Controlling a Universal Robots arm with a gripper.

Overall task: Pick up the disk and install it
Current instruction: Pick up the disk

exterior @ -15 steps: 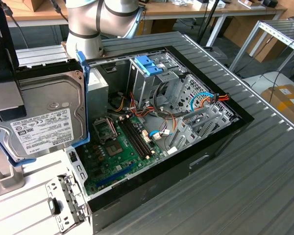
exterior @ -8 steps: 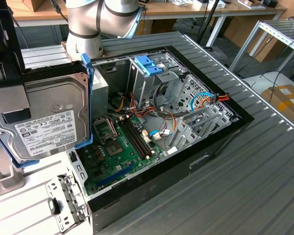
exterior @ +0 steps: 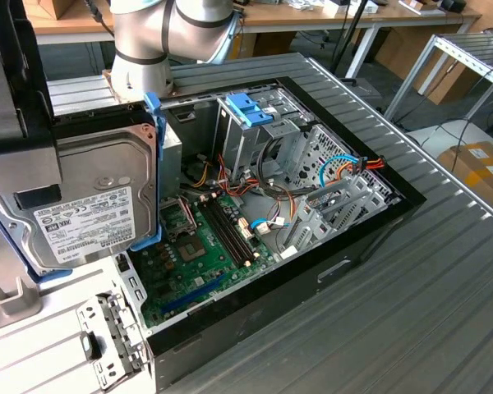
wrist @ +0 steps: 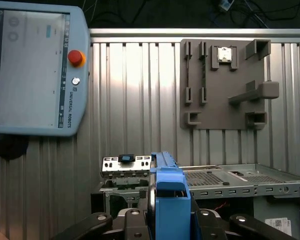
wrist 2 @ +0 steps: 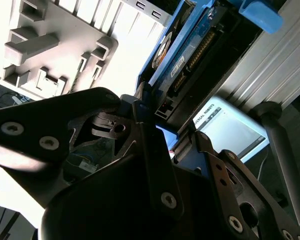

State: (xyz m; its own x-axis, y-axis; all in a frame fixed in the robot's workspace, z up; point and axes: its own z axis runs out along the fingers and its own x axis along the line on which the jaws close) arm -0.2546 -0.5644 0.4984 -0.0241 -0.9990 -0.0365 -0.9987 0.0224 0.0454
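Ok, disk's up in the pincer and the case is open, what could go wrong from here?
1. The pincer seems to grip the disk near one end, so it may tilt or slip.
2. Loose orange and blue cables lie beside the drive cage and could snag the disk.
3. The bare motherboard would likely take the hit if the disk drops.

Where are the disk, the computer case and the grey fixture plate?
the disk (exterior: 90, 176): exterior view, on its metal top face.
the computer case (exterior: 255, 316): exterior view, on its black outer wall.
the grey fixture plate (wrist: 220, 95): first wrist view, on its bare flat middle.
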